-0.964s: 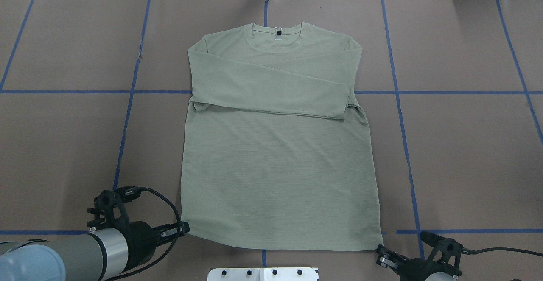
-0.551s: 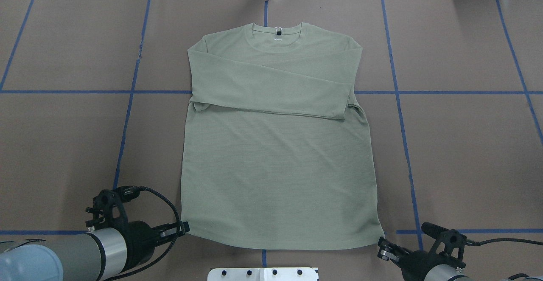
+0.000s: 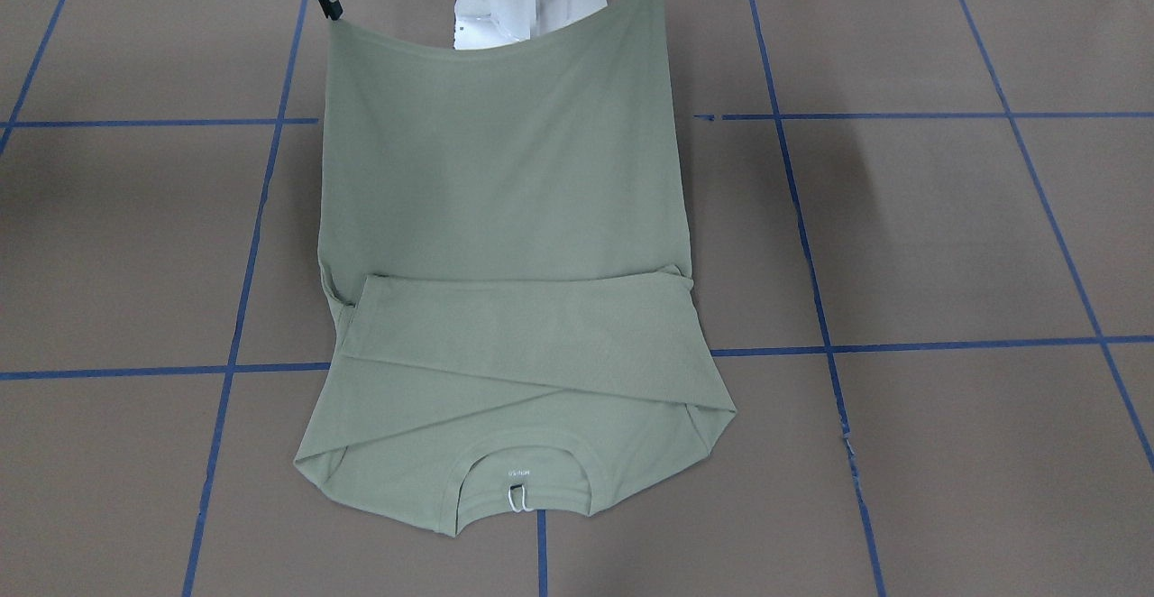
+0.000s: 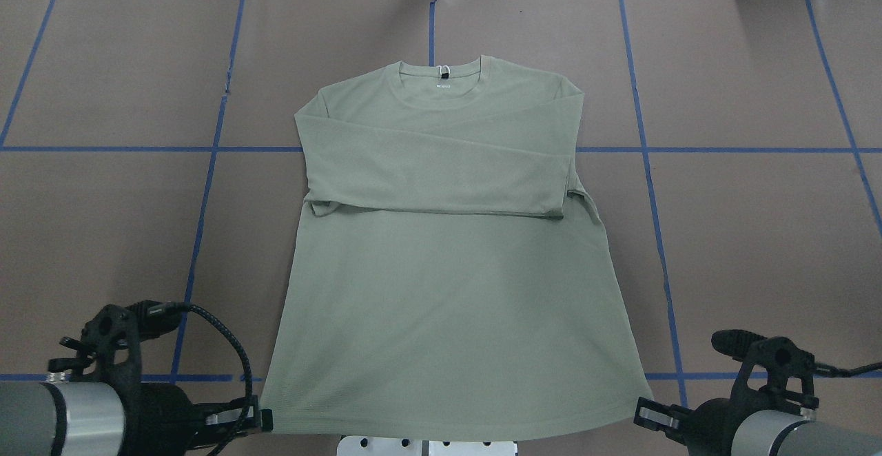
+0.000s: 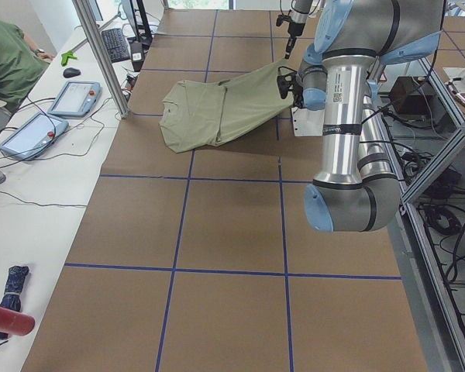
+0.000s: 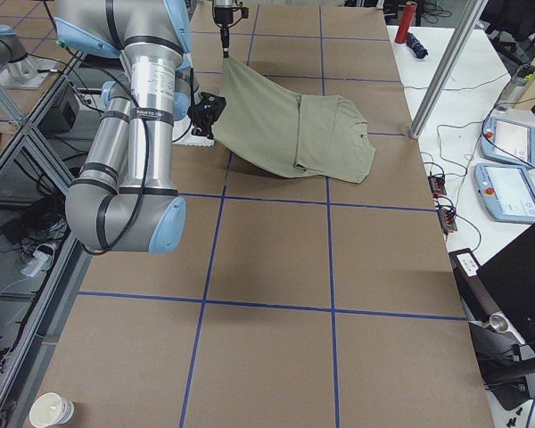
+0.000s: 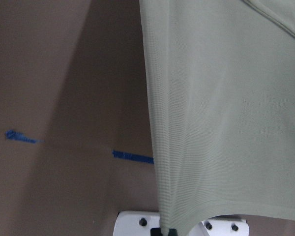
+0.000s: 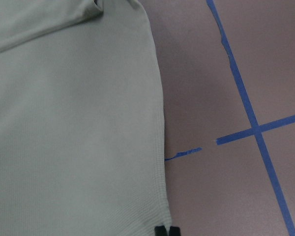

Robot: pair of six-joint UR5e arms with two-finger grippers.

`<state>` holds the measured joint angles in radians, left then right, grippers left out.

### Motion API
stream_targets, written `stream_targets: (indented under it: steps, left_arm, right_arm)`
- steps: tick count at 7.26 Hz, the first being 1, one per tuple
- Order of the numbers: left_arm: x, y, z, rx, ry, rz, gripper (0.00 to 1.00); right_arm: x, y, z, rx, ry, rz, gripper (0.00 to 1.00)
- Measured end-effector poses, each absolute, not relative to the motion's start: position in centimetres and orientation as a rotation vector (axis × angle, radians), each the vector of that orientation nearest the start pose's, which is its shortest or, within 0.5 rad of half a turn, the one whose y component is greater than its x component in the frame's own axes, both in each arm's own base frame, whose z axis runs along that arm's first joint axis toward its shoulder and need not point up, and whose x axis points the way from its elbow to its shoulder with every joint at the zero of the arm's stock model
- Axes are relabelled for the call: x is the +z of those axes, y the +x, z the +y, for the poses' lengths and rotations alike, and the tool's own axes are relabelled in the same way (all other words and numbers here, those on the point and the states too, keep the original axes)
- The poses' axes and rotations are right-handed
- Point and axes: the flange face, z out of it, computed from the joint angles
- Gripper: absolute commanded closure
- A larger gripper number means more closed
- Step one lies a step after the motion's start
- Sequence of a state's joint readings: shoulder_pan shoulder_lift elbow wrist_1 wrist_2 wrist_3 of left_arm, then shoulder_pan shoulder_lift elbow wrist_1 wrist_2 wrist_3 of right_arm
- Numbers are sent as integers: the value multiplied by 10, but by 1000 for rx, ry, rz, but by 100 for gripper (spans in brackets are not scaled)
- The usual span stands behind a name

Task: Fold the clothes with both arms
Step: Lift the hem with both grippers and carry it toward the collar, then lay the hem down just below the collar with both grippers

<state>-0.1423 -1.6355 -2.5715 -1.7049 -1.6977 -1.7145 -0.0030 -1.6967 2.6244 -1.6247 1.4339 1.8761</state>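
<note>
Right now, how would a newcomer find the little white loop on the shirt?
On the brown table crossed by blue tape is one green shirt. Go to its collar, at the end opposite the raised hem; the loop sits at the neckline's middle, a thin white ring, unlike the flat white print beside it.

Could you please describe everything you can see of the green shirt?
The shirt is pale sage-green knit, with a ribbed round collar and white neck label. Both long sleeves are folded across the chest. The collar end lies on the brown table; the hem is raised, its corners pinched by the left tool and right tool, so the body slopes up.
</note>
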Motion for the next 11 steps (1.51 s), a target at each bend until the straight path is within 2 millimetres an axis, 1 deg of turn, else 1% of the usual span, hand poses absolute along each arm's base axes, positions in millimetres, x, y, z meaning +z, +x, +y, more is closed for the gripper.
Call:
stream_targets:
  steps: [1,2,3,4,5,6,7,8,9,10,11]
  left_arm:
    - [171,310,-181,-116,-89,1206,100]
    - [162,316,-209,-73,-14,1191,100]
    - [162,330,-247,-56,71,1151,100]
    - [170,345,-292,-56,147,1093,100]
    - [181,356,-338,-61,203,1029,100]
    - [190,362,-377,-67,243,980,100]
    - [200,365,-414,-80,275,944,100]
    - [210,366,-446,-100,299,923,100]
    - [218,371,-474,-115,315,907,100]
    - [228,383,-500,-113,328,888,100]
    - [246,397,-526,-106,342,874,100]
  right_arm:
    - [234,-315,-168,287,-1,-877,100]
    - [215,-327,-202,232,47,-862,100]
    - [203,-344,-248,194,100,-835,100]
    - [202,-350,-301,162,131,-796,100]
    - [206,-354,-357,143,157,-760,100]
    - [213,-362,-406,145,178,-741,100]
    - [224,-368,-453,154,196,-735,100]
    - [233,-367,-493,156,210,-728,100]
    - [236,-368,-524,159,217,-714,100]
    - [241,-376,-550,160,213,-691,100]
    - [253,-388,-577,156,209,-669,100]
